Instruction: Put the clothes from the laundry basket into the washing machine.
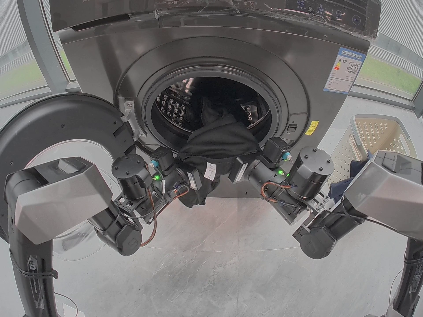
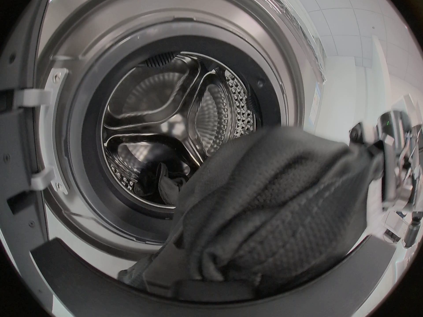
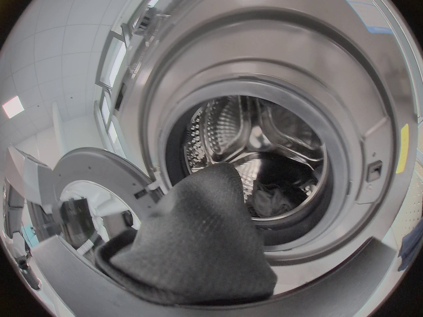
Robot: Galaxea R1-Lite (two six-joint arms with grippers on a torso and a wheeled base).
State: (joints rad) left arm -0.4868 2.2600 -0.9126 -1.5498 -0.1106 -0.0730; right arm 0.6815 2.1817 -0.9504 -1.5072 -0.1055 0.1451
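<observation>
Head view: soft, light black cloth [image 1: 219, 141] drapes over left pincer [image 1: 199, 172] and right pincer [image 1: 238, 167], drum [image 1: 175, 105] just ahead. Both are pinching it. Grab a thick bunched fold.

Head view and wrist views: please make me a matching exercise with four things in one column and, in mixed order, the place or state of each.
1 black garment
2 door
3 laundry basket
4 drum

A swung open, on the robot's left
B dark clothes lying at its bottom
C held up at the drum's mouth
D on the floor, on the robot's right

Pairs: 1-C, 2-A, 3-D, 4-B
</observation>
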